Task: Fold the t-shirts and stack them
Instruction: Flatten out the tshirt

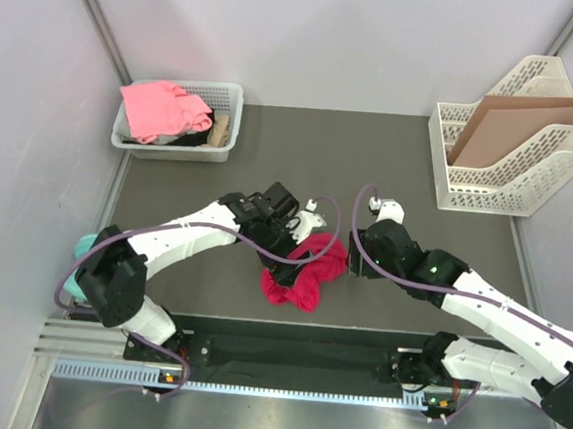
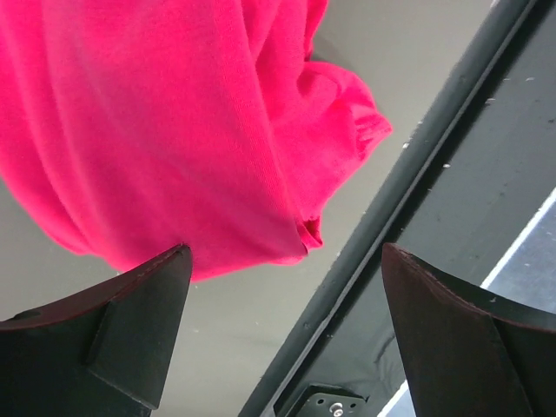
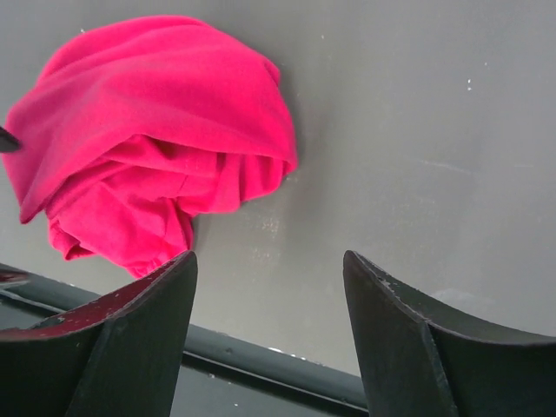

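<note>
Top view: the left arm [image 1: 184, 236] and right arm [image 1: 480, 297] both bend in toward one crumpled red shirt [image 1: 302, 271] near the tabletop's [image 1: 273, 143] front edge. A second shirt, the pink shirt [image 1: 160, 108], sits in the far-left basket [image 1: 232, 94].

Left wrist: the left pincer [image 2: 282, 252] is spread wide and grasping nothing, with one finger above the red cloth.

Right wrist: the right pincer [image 3: 268, 256] gapes too, with the red shirt off to its left.

Bright, even light; soft shadows.

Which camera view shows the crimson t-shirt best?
The right wrist view: the crimson t-shirt lies nearly whole, a crumpled heap on the table. The top external view shows it small, partly covered by the left arm. The left wrist view shows only a close part.
</note>
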Motion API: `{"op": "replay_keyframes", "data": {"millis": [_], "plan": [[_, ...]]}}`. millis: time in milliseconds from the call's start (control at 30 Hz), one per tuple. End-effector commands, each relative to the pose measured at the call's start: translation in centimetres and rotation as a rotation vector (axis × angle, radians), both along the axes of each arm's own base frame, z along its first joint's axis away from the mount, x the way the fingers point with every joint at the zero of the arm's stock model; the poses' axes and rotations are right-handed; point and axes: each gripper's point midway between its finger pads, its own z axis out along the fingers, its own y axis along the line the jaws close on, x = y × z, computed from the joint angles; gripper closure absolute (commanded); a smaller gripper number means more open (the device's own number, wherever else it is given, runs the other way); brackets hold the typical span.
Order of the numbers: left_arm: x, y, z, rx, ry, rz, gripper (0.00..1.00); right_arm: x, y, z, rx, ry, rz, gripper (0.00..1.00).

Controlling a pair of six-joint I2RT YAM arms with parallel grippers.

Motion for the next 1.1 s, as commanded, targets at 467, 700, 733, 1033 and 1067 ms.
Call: {"op": "replay_keyframes", "data": {"millis": [467, 700, 733, 1033, 1067], "plan": [[7.9, -1.7, 1.8, 0.071, -0.291, 0.067, 0.88, -0.9, -0.9, 1.5, 0.075, -0.039, -0.037, 0.49], [10.9, -2.1, 7.7, 0.051, -0.437, 0.070, 1.00, -1.2, -1.9, 1.8, 0.071, -0.056, -0.057, 0.56], [11.4, -2.1, 9.2, 0.050, -0.476, 0.059, 1.00, -1.2, -2.0, 2.0, 0.075, -0.063, -0.061, 0.57], [9.2, -2.7, 30.5, -0.224, -0.706, 0.020, 1.00, -1.2, -2.6, 1.9, 0.076, -0.080, -0.076, 0.65], [7.9, -3.1, 32.8, -0.271, -0.745, 0.003, 1.00, -1.2, -2.5, 1.9, 0.082, -0.077, -0.075, 0.65]]}}
